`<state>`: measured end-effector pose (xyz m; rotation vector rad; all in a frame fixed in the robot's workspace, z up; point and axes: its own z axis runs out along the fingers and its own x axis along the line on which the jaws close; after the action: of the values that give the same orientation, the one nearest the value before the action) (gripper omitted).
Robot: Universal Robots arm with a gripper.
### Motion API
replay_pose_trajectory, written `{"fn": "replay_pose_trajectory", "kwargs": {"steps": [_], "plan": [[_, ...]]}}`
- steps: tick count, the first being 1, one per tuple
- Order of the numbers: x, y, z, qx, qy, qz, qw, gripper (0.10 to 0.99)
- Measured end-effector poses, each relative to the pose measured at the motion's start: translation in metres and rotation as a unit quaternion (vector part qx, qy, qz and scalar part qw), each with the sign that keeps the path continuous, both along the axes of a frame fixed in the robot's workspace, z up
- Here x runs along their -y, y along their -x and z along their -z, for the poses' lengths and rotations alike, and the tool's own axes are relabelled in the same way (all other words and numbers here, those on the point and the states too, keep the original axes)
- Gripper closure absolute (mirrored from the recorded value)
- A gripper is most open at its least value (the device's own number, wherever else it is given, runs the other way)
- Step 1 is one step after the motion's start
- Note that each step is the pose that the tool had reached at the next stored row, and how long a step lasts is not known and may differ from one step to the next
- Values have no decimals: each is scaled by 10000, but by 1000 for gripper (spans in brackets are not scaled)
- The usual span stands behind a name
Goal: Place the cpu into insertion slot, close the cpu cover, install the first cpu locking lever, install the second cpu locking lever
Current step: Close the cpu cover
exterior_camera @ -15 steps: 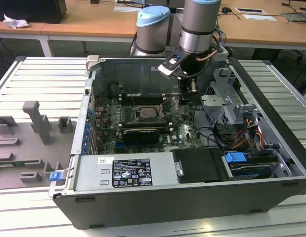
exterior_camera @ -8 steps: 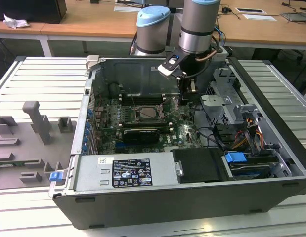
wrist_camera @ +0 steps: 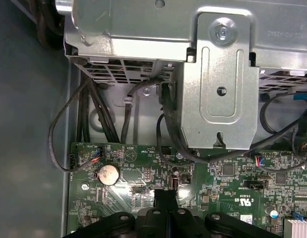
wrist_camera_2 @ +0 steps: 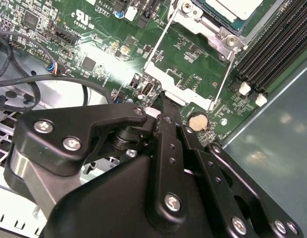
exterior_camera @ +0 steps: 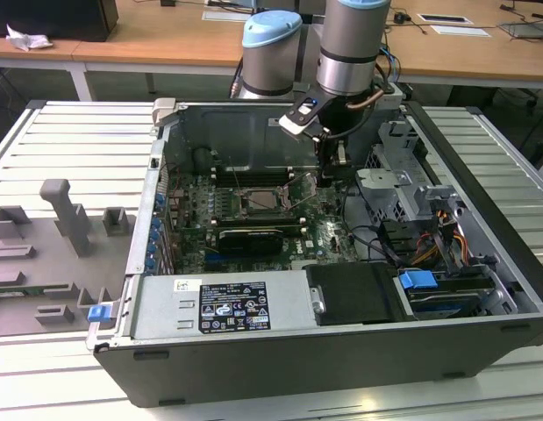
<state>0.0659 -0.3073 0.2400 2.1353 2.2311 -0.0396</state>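
Reads as matt black metal on the gripper [wrist_camera_2: 160, 106], dotted with bright steel screw heads. Gleams pale and brushed on the cpu [wrist_camera_2: 232, 7] top; shines bare silver along the cpu cover [wrist_camera_2: 168, 79]. Glistens glossy green across the circuit board [wrist_camera_2: 93, 39]. Looks like dull galvanised sheet steel at the drive cage [wrist_camera: 217, 74], smooth black rubber on the cables [wrist_camera: 103, 116], polished metal on 1 coin battery [wrist_camera: 107, 173].

Pincer [exterior_camera: 329, 174] low inside case [exterior_camera: 166, 368]: drive cage [wrist_camera: 217, 74] and black cables [wrist_camera: 107, 121] crowd one side, cpu cover [wrist_camera_2: 175, 85] frame just beside the tips; overhead open.
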Motion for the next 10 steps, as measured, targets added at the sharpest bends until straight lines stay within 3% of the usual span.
{"fn": "replay_pose_trajectory", "kwargs": {"steps": [3, 10], "plan": [[-1, 18, 1, 0, 0, -1, 10000, 980], [0, 168, 1, 0, 0, 0, 10000, 980]]}}
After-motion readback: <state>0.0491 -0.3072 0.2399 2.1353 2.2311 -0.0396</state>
